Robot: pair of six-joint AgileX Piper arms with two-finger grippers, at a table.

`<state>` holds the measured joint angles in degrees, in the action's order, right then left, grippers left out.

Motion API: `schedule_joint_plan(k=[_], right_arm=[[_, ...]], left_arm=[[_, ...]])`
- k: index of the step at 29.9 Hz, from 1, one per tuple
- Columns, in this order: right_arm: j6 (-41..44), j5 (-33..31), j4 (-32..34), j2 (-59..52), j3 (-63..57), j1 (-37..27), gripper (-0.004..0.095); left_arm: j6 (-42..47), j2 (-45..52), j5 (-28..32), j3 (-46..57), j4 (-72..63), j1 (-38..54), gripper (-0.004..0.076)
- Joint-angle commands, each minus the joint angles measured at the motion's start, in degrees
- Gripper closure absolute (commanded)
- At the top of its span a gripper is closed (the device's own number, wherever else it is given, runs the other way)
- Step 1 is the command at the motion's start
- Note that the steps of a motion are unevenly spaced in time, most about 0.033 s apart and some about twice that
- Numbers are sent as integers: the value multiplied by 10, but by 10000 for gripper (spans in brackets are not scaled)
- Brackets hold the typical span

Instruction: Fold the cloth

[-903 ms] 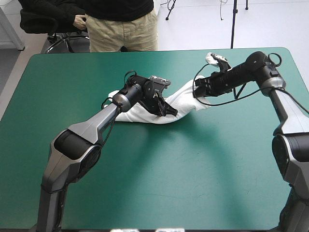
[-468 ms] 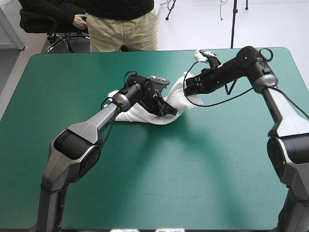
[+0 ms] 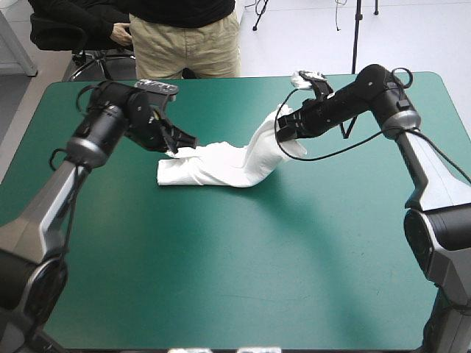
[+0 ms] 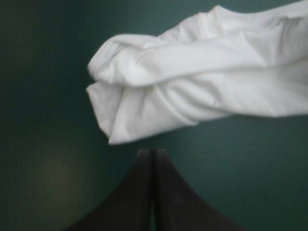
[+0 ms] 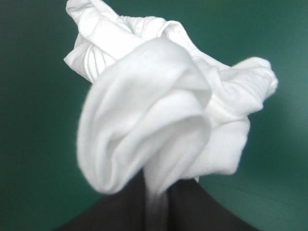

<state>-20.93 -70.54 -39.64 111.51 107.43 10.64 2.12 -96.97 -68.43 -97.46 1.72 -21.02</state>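
Note:
The white T-shirt [image 3: 221,166] lies as a long bunched roll across the table's middle, its right end lifted. My right gripper [image 3: 283,131] is shut on the T-shirt [image 5: 149,125] at that raised end, and cloth billows over its fingers in the right wrist view. My left gripper [image 3: 175,147] hovers just beyond the roll's left end, shut and holding nothing. In the left wrist view its fingers [image 4: 153,159] meet in a point a short way from the T-shirt's [image 4: 192,86] folded end.
Bare teal-green cover [image 3: 243,272] stretches from the cloth to the near edge and along both sides. A person stands just beyond the far edge [image 3: 184,51], not over the table.
My left gripper rose from the cloth's middle and swung back to the roll's left end. My right gripper carried its end up and leftward, so the roll now bends up more steeply.

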Motion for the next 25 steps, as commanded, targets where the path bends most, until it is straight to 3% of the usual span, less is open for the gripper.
schedule_joint_plan(k=[1, 8, 11, 16, 19, 20, 23, 25], right_arm=[[7, 34, -12, -37, 19, 33, 913], [33, 121, -5, -2, 26, 116, 913], [67, 140, 32, 29, 62, 147, 913], [107, 105, 51, 110, 183, 180, 873], [114, 62, 41, 151, 253, 196, 671], [114, 49, 31, 165, 280, 201, 520], [114, 31, 15, 184, 333, 209, 304], [123, 25, 23, 185, 354, 210, 285]], left_arm=[[-8, 117, 5, 81, -3, 5, 741], [-11, 269, -8, 237, -4, 5, 741], [-11, 303, -28, 262, -6, 5, 741], [-11, 315, -40, 268, -10, 5, 741], [-11, 315, -36, 268, -17, 5, 741], [-11, 315, -32, 268, -23, 5, 741], [-11, 315, -21, 268, -38, 5, 741], [-11, 315, -16, 268, -46, 5, 741]])
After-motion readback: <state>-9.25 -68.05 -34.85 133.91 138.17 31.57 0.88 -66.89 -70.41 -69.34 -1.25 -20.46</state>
